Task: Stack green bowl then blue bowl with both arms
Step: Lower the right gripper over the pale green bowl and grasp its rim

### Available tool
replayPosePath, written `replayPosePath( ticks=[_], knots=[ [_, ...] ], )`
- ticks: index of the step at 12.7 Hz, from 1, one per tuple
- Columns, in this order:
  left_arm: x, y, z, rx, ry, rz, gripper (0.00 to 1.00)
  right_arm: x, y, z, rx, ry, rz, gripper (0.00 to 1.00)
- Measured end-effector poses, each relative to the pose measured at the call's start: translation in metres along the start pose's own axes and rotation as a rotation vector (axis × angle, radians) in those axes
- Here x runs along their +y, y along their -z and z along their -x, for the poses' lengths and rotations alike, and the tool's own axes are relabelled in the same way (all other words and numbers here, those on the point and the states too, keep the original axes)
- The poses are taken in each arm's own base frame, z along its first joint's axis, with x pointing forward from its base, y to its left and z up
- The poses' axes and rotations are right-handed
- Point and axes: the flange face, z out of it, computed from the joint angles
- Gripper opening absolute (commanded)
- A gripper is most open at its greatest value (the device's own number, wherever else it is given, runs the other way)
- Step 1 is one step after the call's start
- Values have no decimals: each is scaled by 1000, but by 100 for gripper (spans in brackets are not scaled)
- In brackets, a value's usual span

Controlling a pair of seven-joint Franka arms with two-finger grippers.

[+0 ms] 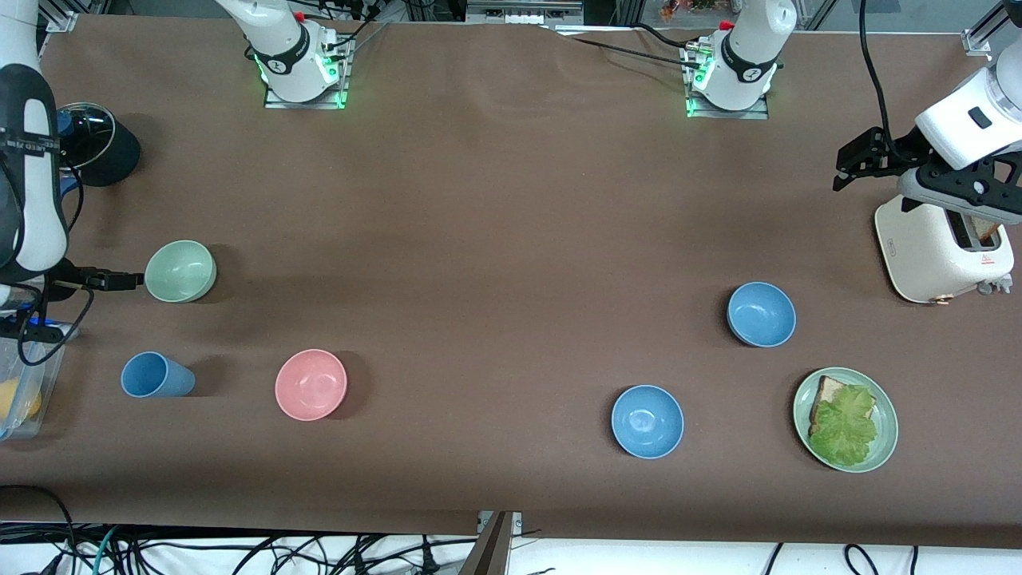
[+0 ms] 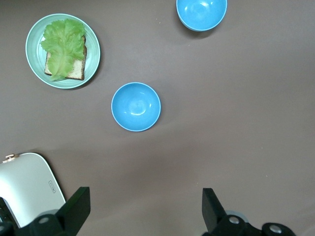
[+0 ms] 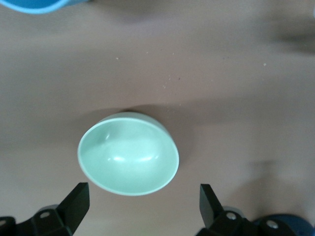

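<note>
Green bowl (image 3: 128,153) under open right gripper (image 3: 142,204)

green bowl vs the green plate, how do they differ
The green bowl is small and deep with high walls; the green plate is wider and flat. The green bowl is empty, while the green plate carries toast topped with lettuce. The green bowl sits toward the right arm's end of the table, the green plate toward the left arm's end and nearer the front camera. Both are round, pale green and upright.

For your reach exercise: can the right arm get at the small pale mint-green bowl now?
Probably yes: the right end effector hangs open beside the small pale mint-green bowl, nothing between them.
</note>
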Motion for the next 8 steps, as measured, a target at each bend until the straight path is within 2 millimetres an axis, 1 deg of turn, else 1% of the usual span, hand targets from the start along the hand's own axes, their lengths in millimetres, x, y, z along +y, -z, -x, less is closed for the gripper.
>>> replayPosePath(
  ticks=[3, 5, 8],
  knots=[
    [0, 0, 0, 0, 0, 0, 100, 8, -38, -9, 0, 15, -32, 99],
    [0, 0, 0, 0, 0, 0, 100, 9, -60, -9, 0, 23, -35, 99],
    [0, 0, 0, 0, 0, 0, 100, 9, -82, -7, -2, 33, -41, 99]
  ],
)
